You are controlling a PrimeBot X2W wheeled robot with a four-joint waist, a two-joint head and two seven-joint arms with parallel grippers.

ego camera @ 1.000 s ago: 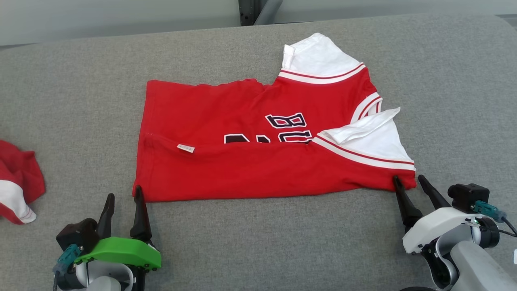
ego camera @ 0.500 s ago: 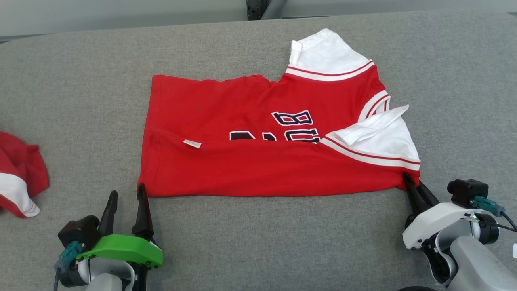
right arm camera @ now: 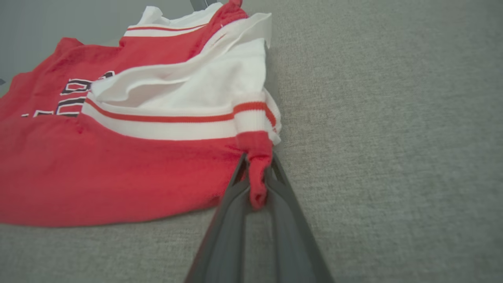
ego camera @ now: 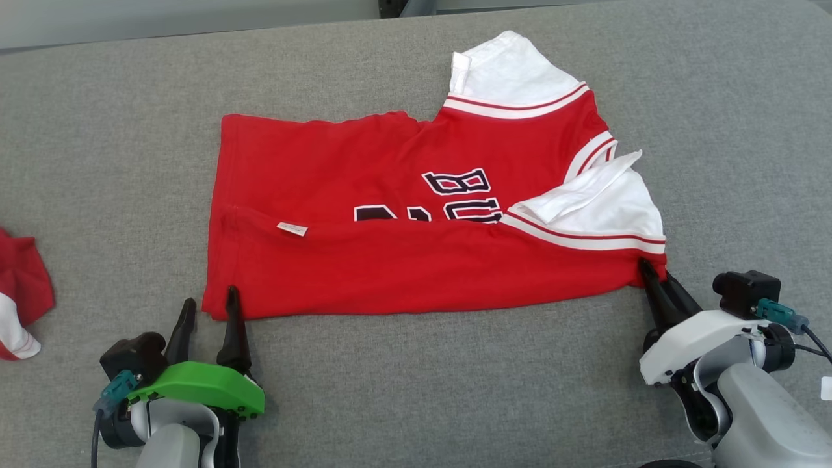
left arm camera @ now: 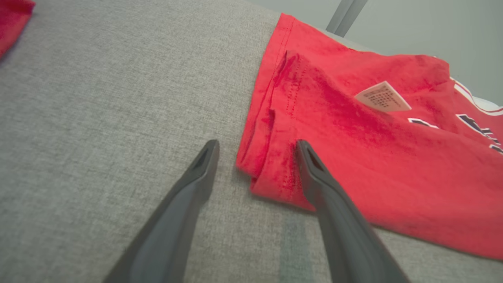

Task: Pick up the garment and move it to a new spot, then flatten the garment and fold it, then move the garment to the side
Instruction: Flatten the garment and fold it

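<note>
2 red garments on show: the jersey (ego camera: pixel 390 260), folded lengthwise, lies mid-bench (ego camera: pixel 97 130), and 1 crumpled red-and-white cloth (ego camera: pixel 23 292) sits at the left edge. 2 grippers: the right gripper (ego camera: pixel 654 270), jaws apart a second ago, is now clamped on the jersey's near right corner. The left gripper (ego camera: pixel 210 296), jaws wide apart, straddles the near left hem corner. Grey woven surface, pale wall (ego camera: pixel 195 16) behind.

Green-shelled left gripper (ego camera: pixel 210 298), white-shelled right gripper (ego camera: pixel 654 270); both carry long dark fingers (ego camera: pixel 234 325), black cameras (ego camera: pixel 746 289), teal cable plugs (ego camera: pixel 778 313).
</note>
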